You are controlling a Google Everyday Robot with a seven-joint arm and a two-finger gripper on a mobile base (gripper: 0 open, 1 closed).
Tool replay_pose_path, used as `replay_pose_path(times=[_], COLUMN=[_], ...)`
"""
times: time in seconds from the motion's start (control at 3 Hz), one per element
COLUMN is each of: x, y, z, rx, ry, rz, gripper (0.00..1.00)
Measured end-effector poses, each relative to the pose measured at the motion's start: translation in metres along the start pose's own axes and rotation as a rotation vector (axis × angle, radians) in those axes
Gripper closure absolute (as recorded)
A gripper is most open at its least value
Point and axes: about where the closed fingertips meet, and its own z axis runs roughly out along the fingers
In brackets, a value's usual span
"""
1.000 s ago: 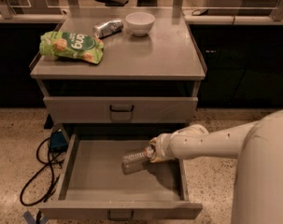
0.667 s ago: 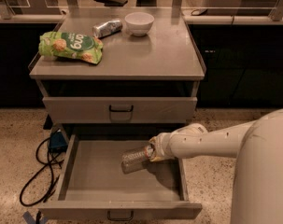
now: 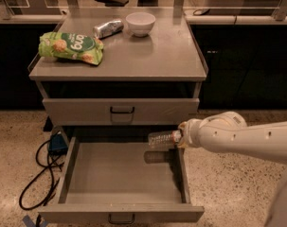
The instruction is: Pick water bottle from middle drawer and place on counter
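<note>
The water bottle (image 3: 163, 139), small and clear with a pale label band, lies sideways in the air above the right side of the open middle drawer (image 3: 124, 176). Its shadow falls on the drawer floor below it. My gripper (image 3: 180, 136) is shut on the bottle's right end, at the tip of my white arm that reaches in from the right. The bottle hangs just under the front of the closed upper drawer (image 3: 121, 110). The counter (image 3: 152, 53) is the flat grey top above.
On the counter lie a green snack bag (image 3: 71, 47) at the left, a silvery can (image 3: 108, 28) and a white bowl (image 3: 140, 22) at the back. A black cable (image 3: 36, 178) and a blue object (image 3: 57, 144) lie on the floor left of the drawer.
The bottle has risen off the drawer floor in my gripper and now hangs higher, near the upper drawer's front. The items on the counter have not moved.
</note>
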Motion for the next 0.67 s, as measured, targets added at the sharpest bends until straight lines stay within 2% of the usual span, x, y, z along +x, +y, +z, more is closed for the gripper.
replay_pose_path(times=[0.33,0.67], x=[-0.0045,-0.0047], y=[-0.0662,-0.0661], z=[-0.0768,-0.0766], rx=[0.106,0.105], ry=[0.066,0.066], rz=[-0.01,-0.01], gripper=[1.0,1.0])
